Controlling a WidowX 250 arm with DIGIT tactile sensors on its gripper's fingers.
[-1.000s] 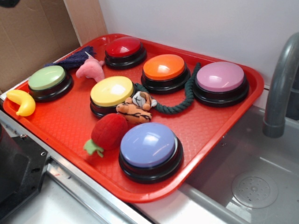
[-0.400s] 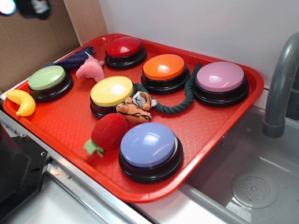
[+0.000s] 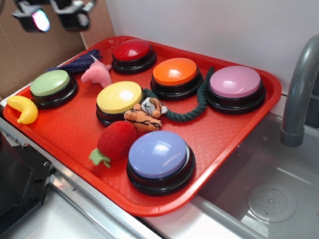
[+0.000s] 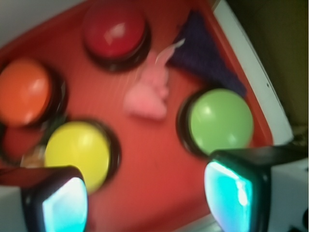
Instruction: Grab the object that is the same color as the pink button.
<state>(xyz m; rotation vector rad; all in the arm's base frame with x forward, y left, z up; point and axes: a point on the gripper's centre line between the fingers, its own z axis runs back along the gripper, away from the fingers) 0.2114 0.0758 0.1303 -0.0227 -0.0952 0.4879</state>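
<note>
The small soft pink plush animal [image 3: 96, 73] with a whitish horn-like tip lies on the red plastic tray [image 3: 234, 134], between the red domed button [image 3: 132, 54] and the green domed button [image 3: 52, 86]. The glossy pink-mauve domed button [image 3: 235, 87] sits well apart at the tray's far corner. The black gripper [image 4: 145, 200] hangs above with fingers spread wide, empty.

A plain white wall [image 3: 209, 25] stands behind the scene, evenly lit, with no hard shadows. On the left, brown cardboard [image 3: 30, 55] leans against it. To the right lies a grey metal sink [image 3: 259, 194] with a round drain [image 3: 271, 203], and a grey tap [image 3: 299, 94] curves up over it. A dark block [image 3: 17, 184] sits at the lower left edge.
</note>
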